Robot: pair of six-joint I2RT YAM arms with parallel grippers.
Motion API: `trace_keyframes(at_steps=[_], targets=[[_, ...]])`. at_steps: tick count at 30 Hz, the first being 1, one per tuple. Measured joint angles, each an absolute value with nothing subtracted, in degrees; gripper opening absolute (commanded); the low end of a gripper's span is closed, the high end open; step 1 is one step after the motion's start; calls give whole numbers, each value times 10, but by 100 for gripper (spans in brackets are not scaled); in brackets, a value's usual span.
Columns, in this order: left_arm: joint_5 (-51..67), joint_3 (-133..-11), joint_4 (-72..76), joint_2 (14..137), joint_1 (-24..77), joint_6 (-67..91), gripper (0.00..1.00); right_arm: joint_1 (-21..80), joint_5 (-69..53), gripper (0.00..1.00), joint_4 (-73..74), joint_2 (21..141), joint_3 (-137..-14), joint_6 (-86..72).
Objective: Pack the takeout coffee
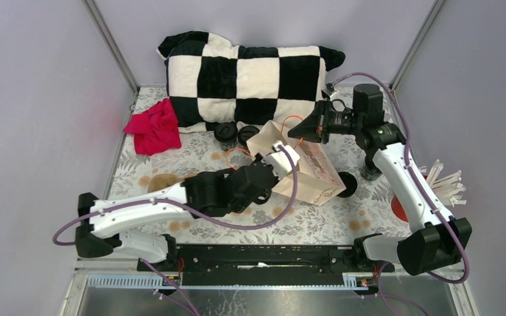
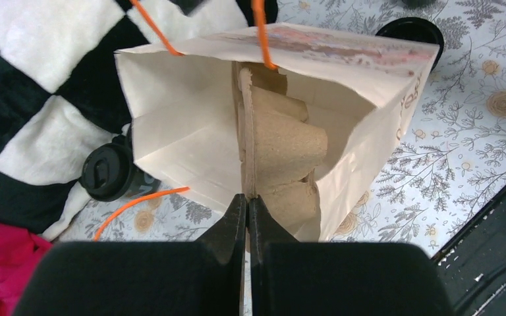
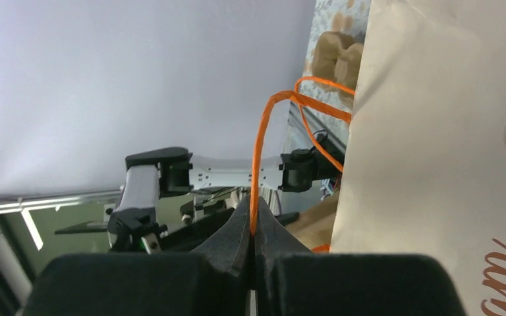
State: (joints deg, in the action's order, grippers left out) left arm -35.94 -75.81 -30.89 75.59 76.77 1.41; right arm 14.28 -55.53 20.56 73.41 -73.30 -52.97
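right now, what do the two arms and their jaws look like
The left arm and right arm match. Each has smooth white shells on the long links, chunky black joints and a black base. A purplish-grey cable loops loosely along each one. The jaws are matte black, each pair two wedges narrowing to a point. No markings are readable.

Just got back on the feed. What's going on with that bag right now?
The left gripper is shut on the edge of the brown pulp carrier, which sits inside the open mouth of the paper bag. The right gripper is pinching an orange handle of the bag. Two black lidded cups stand outside the bag beside the checkered pillow and are not yet packed.
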Motion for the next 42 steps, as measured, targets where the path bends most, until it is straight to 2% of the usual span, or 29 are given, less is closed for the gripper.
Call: trace_keyframes(at_steps=[5,9,14,17,22,29,42], targets=[[-361,-795,-375,708,768,25,0,177,-592,0,121,744,-704,-596],[-357,-835,-419,700,768,33,0,221,-611,0,-6,744,-666,-676],[-348,-839,-463,698,768,41,0,219,-612,0,-143,736,-574,-782],[-334,-839,-481,699,768,41,0,205,-620,0,-163,734,-554,-808],[-306,-842,-481,714,768,29,0,144,-637,0,-119,721,-558,-781],[-229,-835,-429,752,724,-10,0,113,-669,0,-31,722,-580,-712],[-260,-790,-321,798,700,-29,0,67,-683,0,6,735,-590,-694]])
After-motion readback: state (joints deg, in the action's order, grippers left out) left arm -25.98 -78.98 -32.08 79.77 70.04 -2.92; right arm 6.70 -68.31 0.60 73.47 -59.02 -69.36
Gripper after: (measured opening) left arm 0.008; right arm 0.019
